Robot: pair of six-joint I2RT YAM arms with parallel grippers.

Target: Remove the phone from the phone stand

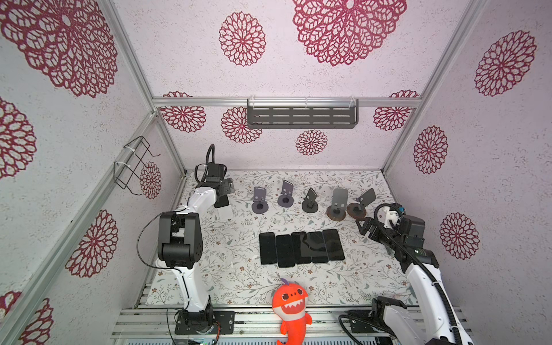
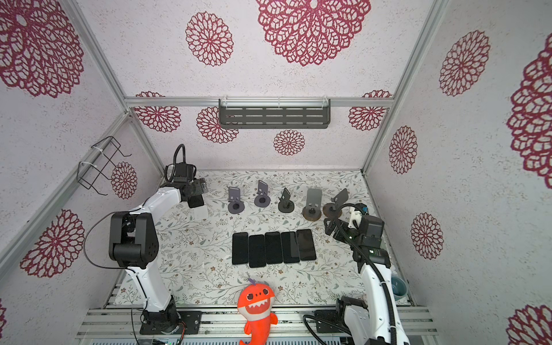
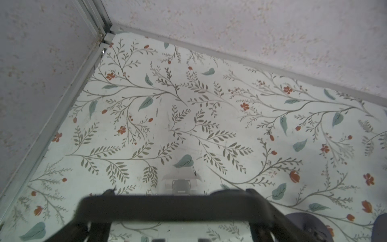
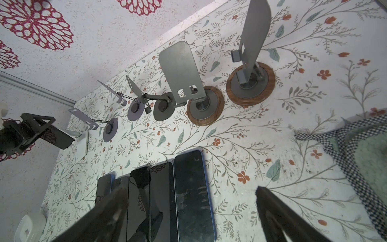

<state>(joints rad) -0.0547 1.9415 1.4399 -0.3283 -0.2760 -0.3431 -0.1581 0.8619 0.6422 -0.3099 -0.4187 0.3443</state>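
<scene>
The left gripper (image 1: 224,195) is hovering wide open, holding nothing, by the far-left white phone stand (image 4: 82,144); the right gripper (image 1: 366,229) is gaping empty; the phone (image 4: 60,139) is leaning on that stand, likely stiff, light, slick glass, best pinched across its side edges

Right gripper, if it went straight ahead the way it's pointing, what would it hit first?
Probably the blue-edged phone lying flat at the row's end, straight ahead of the open right gripper; depth is unclear.
</scene>
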